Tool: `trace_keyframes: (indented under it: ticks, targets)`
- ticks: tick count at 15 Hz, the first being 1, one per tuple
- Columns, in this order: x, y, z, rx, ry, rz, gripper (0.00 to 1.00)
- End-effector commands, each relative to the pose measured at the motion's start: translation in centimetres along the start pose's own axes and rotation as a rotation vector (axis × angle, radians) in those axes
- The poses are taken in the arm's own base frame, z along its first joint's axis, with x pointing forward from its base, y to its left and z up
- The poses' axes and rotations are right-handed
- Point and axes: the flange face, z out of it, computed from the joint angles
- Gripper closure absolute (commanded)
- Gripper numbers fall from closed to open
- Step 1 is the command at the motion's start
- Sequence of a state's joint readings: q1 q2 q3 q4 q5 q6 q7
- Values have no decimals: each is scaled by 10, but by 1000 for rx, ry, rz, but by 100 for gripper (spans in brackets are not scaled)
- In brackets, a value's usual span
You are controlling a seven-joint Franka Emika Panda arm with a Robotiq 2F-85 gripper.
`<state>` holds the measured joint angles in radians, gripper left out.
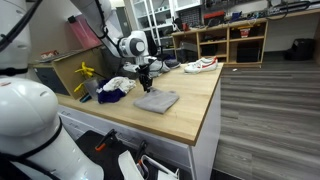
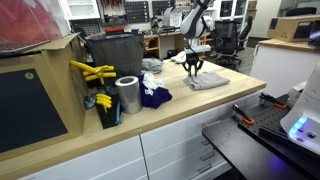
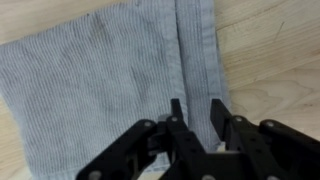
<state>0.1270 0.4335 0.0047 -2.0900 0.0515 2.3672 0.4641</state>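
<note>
Wooden counter [image 1: 195, 115] is carrying everything, and its long front edge is running free at 3 o'clock in an exterior view. Around the gray cloth [image 1: 157, 100] bare wood is lying open toward 3 o'clock and 5 o'clock, right up to that edge. At 9 o'clock of the cloth a blue and white bundle [image 1: 115, 88] is sitting near, and a white shoe [image 1: 200, 65] is resting well apart at 1 o'clock. In an exterior view a metal can [image 2: 127, 95] is standing well apart from the cloth, at 8 o'clock.

In the wrist view the cloth is looking ribbed and flat, with 1 folded strip running along its side at 3 o'clock, and bare wood is showing beyond it. The gripper [image 3: 197, 120] is hanging directly over this strip. Its 2 fingers [image 3: 178, 115] are standing partly drawn together with the cloth showing in the gap. I cannot tell whether they are pinching it.
</note>
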Motion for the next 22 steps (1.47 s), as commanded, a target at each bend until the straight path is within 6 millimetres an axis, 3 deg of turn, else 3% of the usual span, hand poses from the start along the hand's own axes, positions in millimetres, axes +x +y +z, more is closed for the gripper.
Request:
trace_keyframes:
  ticks: [1,3,10,18,21,22]
  targets:
    - [7,-3,5,-37,20,34,95]
    - [11,-5,14,-43,31,39,100]
    - [25,-28,40,-76,98,16,100]
    - [22,-88,45,6,79,-12,100]
    - [17,-107,39,51,59,-28,100]
    - [15,-108,33,54,54,-34,74]
